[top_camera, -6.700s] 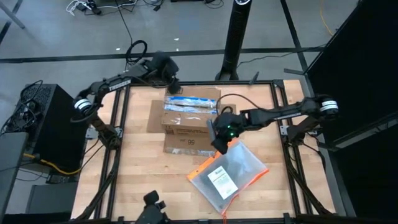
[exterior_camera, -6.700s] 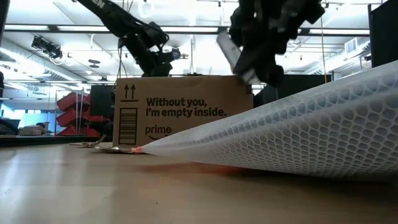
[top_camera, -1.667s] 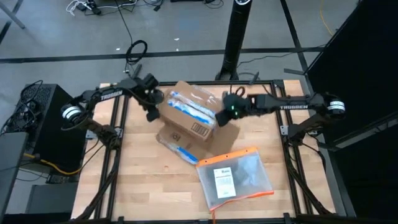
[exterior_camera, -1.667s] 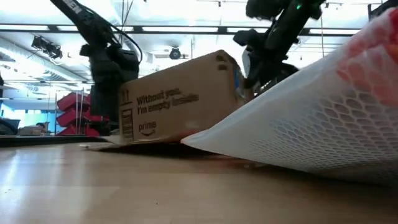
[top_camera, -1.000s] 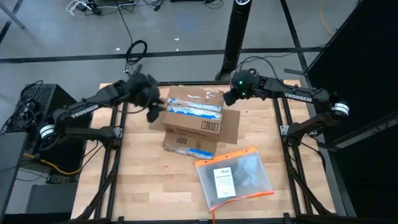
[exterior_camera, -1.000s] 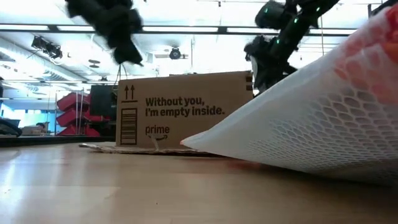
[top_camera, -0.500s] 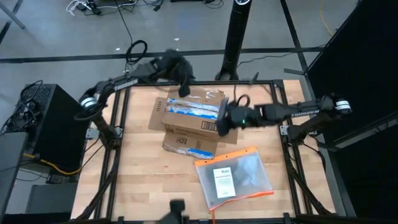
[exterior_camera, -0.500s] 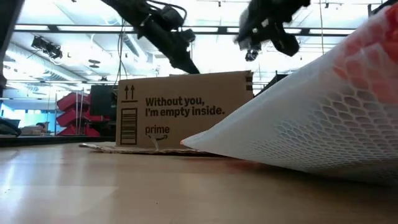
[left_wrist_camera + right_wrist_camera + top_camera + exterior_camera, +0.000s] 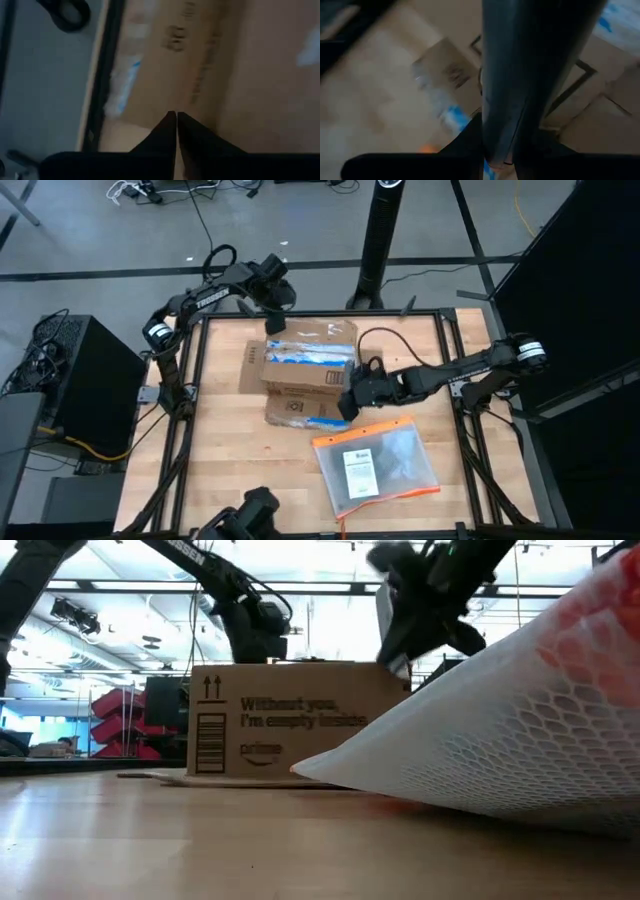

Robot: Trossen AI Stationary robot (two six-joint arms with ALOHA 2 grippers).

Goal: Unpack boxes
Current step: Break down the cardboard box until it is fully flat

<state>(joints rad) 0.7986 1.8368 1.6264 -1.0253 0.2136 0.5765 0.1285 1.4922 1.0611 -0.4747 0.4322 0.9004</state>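
The cardboard box [image 9: 305, 370] is sitting on the far half of the table, a little left of centre, with its long axis running left to right and its taped, blue-and-white labelled top facing up. One flap is lying flat on the wood at its left side and another is spreading toward the near edge.

The right gripper [image 9: 352, 398] is hanging at the box's near right corner, so the box is lying just to its left and slightly farther back; whether it is touching the cardboard I cannot tell. Its fingers are clamping a flat, dark grey blade-like tool [image 9: 530, 75], which the right wrist view shows pointing down at the box's printed panel. This looks like the nearer and better placed arm for working the tape.

The left gripper [image 9: 276, 323] is hovering at the box's far left corner, by the table's far rail, with its fingers [image 9: 172, 131] pressed together on nothing.

A clear plastic pouch [image 9: 380, 465] with an orange edge is lying near and right of the box, apart from it.

The table [image 9: 225, 465] is a pale wood top in a dark metal frame. Beyond it lie a grey floor with loose cables, a black pole [image 9: 383, 240] at the far side and dark equipment to the left.
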